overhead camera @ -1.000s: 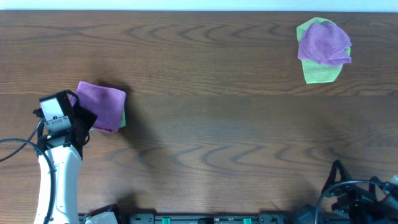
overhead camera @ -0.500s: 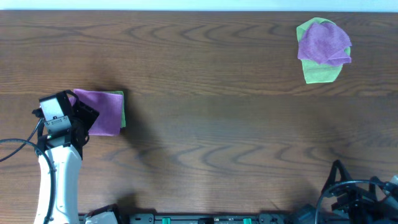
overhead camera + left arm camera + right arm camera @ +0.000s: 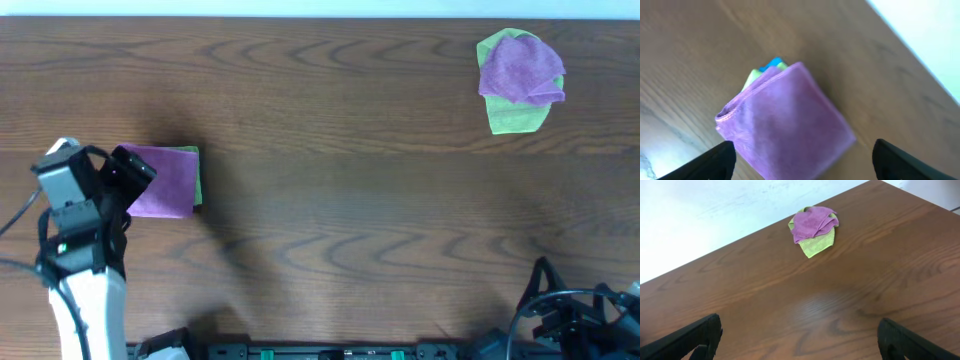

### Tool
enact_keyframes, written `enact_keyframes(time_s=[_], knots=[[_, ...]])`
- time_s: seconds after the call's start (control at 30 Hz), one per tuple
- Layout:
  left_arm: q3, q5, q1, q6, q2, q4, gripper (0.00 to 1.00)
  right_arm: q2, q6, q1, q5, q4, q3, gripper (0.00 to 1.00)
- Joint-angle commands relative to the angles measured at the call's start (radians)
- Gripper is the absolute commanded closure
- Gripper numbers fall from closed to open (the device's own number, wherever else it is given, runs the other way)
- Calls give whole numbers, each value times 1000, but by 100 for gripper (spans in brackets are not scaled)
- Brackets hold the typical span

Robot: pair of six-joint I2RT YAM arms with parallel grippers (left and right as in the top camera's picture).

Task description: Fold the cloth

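Overhead camera first: looks down on wooden table (image 3: 350,200). Near left edge, folded purple cloth (image 3: 163,182) lying flat, green layer (image 3: 197,175) peeking out along the side away from the arm. Well apart, at far right corner, crumpled purple cloth (image 3: 520,68) heaped on green cloth (image 3: 515,118), not yet folded. Left gripper (image 3: 802,160) spread wide just short of the folded piece, clasping nothing; seems a fold just let go. Right gripper (image 3: 802,342) high near front edge, likewise gaping, empty. Next probably calls for reaching the heap, spreading it flat, pinching one edge. Blue tag (image 3: 772,64) poking from the folded piece's far end.
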Motion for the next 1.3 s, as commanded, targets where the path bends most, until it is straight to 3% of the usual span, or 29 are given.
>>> enact_keyframes(time_s=[0.0,0.27,0.47,0.7,1.0,1.13,1.27], knots=[[41,71,-43,79,-59,-18,5,-3,10,-6,11,-1,-2,1],[43,120,-211,125,-233,-35,5,-3,10,-6,11,-1,-2,1],[43,154,-220,121,-377,-48,5,-3,10,-6,11,-1,-2,1],[43,177,-221,141,-423,-136,5,-3,10,-6,11,-1,-2,1],[18,204,-221,452,-423,-260,5,-3,10,-6,11,-1,-2,1],[-70,204,-221,487,-448,-215,5,-3,10,-6,11,-1,-2,1],[-250,216,-221,486,-591,-91,5,-3,10,-6,11,-1,-2,1]])
